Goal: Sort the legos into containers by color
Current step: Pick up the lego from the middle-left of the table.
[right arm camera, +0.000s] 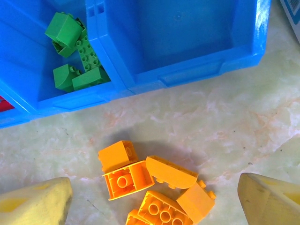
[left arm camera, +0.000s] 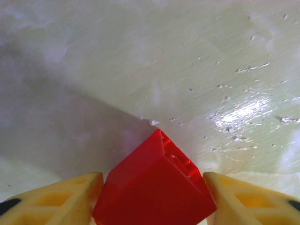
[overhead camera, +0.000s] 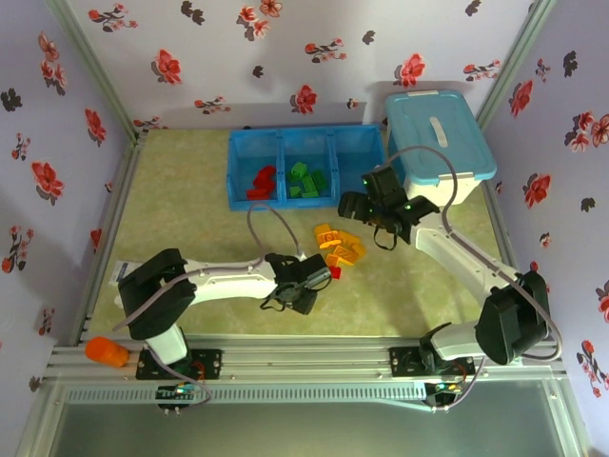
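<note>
Left claw (overhead camera: 324, 274) is closing on a red lego (left arm camera: 152, 192), low over the bench. Likely next: carry it to the red compartment (overhead camera: 249, 152), ahead and left of this claw. Right claw (right arm camera: 152, 199) hangs released, with the orange legos (right arm camera: 140, 178) below and to the left of it.

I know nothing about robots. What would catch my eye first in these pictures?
First, a bright red brick between the yellow fingers of the left gripper. Next, a heap of orange bricks mid-table, below and to the left of the open right gripper. Behind it lies the blue tray, with red bricks in its left compartment and green bricks in the middle one.
</note>
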Motion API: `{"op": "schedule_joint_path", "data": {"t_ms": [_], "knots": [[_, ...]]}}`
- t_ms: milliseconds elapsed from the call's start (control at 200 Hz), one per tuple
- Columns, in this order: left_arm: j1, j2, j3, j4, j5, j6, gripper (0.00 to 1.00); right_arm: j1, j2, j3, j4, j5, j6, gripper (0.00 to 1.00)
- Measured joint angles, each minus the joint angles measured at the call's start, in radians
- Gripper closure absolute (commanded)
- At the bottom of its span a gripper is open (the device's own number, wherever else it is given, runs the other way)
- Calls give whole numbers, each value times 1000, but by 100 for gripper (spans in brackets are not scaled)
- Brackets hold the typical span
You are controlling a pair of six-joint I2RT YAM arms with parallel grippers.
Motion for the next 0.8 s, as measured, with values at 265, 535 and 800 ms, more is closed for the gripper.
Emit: {"op": "schedule_joint_path", "data": {"t_ms": [265,535,800], "knots": [[0,15,24,-16,-18,16,69,-16,-57,-72,18,-1,20,9],[27,10,30,-28,-34,26,71,-51,-143,-156,18,-1,28,9],[153,-61,56,-32,-40,71,71,-63,-209,-228,18,0,47,9]]}}
